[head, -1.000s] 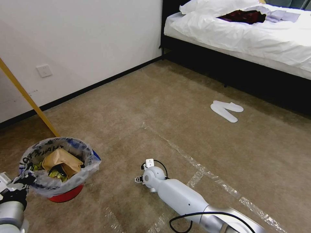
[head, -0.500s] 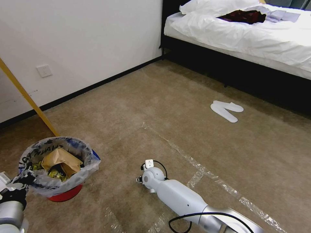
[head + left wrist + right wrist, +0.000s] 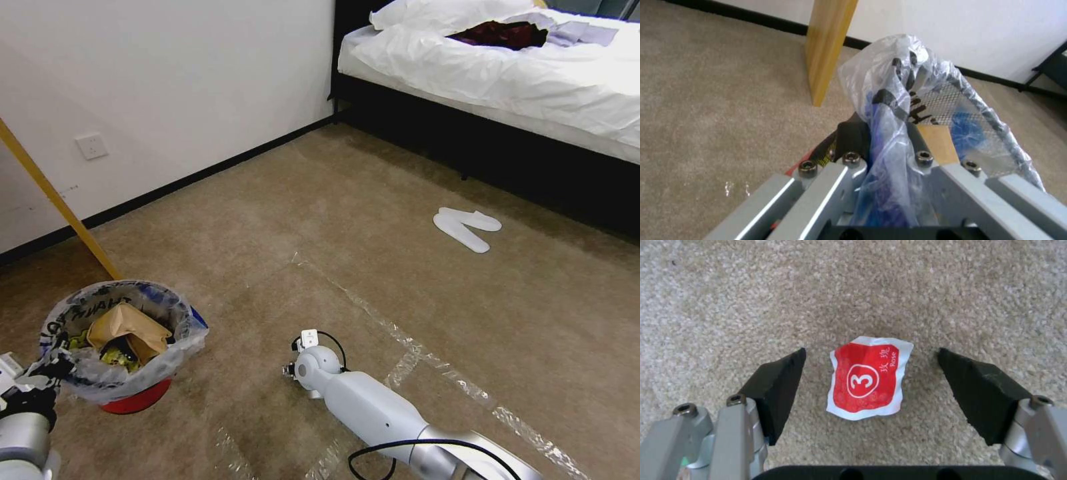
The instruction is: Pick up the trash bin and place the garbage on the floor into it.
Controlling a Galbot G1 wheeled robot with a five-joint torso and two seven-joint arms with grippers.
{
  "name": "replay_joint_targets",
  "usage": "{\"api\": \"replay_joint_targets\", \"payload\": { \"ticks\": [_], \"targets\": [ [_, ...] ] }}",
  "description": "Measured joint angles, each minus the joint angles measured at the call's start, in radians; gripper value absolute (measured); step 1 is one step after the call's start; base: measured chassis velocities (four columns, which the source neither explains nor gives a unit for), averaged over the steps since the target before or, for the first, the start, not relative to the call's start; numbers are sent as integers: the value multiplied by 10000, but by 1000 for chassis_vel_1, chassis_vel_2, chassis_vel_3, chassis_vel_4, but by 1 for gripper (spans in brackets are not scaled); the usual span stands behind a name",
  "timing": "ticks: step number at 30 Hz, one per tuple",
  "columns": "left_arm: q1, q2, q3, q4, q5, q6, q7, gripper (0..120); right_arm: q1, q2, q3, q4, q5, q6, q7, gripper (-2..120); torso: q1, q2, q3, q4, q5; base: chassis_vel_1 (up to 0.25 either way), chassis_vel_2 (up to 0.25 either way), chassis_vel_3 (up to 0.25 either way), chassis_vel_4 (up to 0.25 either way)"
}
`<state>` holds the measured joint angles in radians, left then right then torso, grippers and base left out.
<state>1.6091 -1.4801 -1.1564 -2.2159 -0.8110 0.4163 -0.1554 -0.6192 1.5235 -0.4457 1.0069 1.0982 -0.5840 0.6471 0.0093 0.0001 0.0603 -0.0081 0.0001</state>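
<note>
Red wrapper [image 3: 867,378] lies between open right pincer [image 3: 869,386]; left pincer [image 3: 882,140] clamps trash bin [image 3: 120,340] bag.

The trash bin [image 3: 137,399] is red, lined with a clear bag [image 3: 175,347] printed in black letters and blue patches; a brown paper bag [image 3: 127,327] sits inside. At the bin's 3 o'clock, the beige-brown floor [image 3: 280,220] carries shiny tape lines. A wrapper [image 3: 867,377] is red with a white border and a white circled "3". The slippers [image 3: 465,228] are white.
</note>
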Motion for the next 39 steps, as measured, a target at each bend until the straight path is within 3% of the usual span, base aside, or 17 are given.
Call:
{"api": "replay_joint_targets", "payload": {
  "ticks": [9,19,39],
  "targets": [
    [-9,1,4,-26,2,0,-4,5,-89,32,17,-21,-164,35,13,70,-1,4,-2,-4,-3,0,0,0,0],
    [-25,11,12,-37,0,0,-12,4,-104,30,25,-58,-266,66,24,48,-2,6,-2,-7,-7,0,0,0,0],
    [-81,23,59,-42,4,0,-17,5,-167,-128,-157,213,-258,71,229,45,3,-3,5,1,0,0,0,0,0]
  ]
}}
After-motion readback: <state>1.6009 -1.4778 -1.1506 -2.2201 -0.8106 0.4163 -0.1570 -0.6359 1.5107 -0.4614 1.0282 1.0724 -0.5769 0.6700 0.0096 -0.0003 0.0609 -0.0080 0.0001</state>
